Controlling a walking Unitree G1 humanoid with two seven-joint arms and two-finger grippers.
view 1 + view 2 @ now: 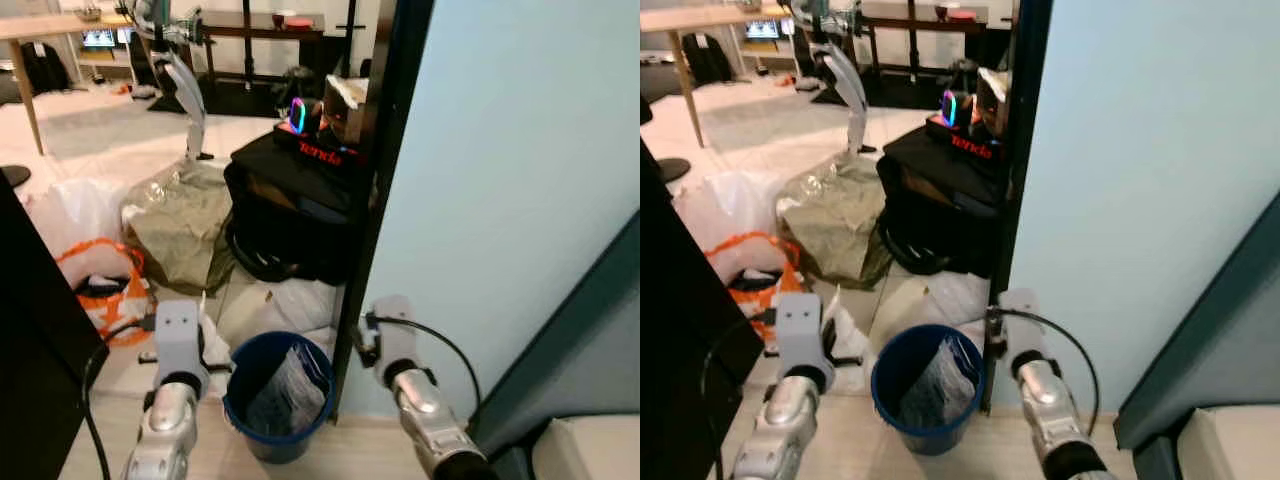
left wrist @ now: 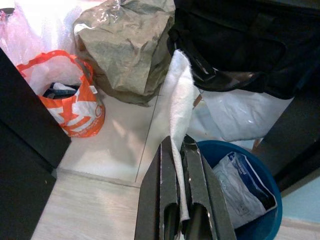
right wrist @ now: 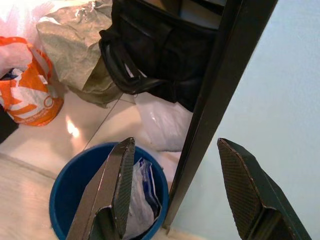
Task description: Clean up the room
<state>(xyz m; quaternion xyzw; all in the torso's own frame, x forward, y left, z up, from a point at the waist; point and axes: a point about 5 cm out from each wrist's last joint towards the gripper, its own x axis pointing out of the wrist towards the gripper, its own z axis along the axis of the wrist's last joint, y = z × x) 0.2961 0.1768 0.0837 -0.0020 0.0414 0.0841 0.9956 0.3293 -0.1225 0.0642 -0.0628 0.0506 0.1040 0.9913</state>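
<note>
My left gripper [image 2: 179,143] is shut on a white cloth [image 2: 182,95], which sticks out from between the fingers. It hovers just left of a blue bin [image 1: 272,443] standing on the floor. A clear plastic packet [image 1: 292,383] lies in the bin. My right gripper [image 3: 175,142] is open wide above the bin's right side. Its fingers [image 3: 118,185] straddle a black upright post [image 3: 220,85] and hold nothing.
An orange and white bag [image 1: 100,290], an olive plastic sack [image 1: 185,225], a black bag [image 1: 290,215] and a white plastic bag [image 1: 305,300] crowd the floor behind the bin. A dark cabinet [image 1: 35,330] stands on the left, a pale blue wall [image 1: 500,170] on the right.
</note>
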